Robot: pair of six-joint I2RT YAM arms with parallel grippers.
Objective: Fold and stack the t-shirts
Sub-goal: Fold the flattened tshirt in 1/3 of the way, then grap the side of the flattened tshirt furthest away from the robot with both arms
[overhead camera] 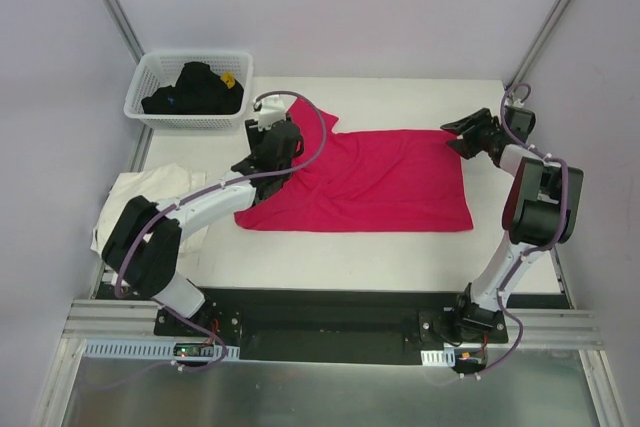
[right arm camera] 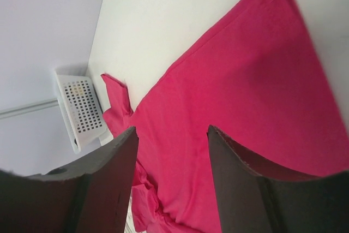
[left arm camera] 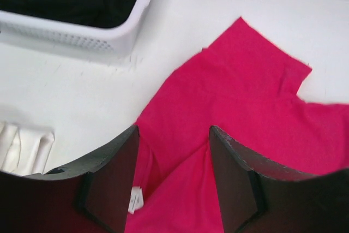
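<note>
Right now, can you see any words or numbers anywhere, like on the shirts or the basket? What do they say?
No text can be read in any view.
Small white tag on the magenta-red t-shirt: too blurred to read.
Yellow patch among the dark clothes in the white basket: no letters can be made out.

magenta-red t-shirt point(overhead camera: 380, 182) – plain; cream-white t-shirt point(overhead camera: 140, 197); white lattice basket point(overhead camera: 150, 112) – black clothes inside.
</note>
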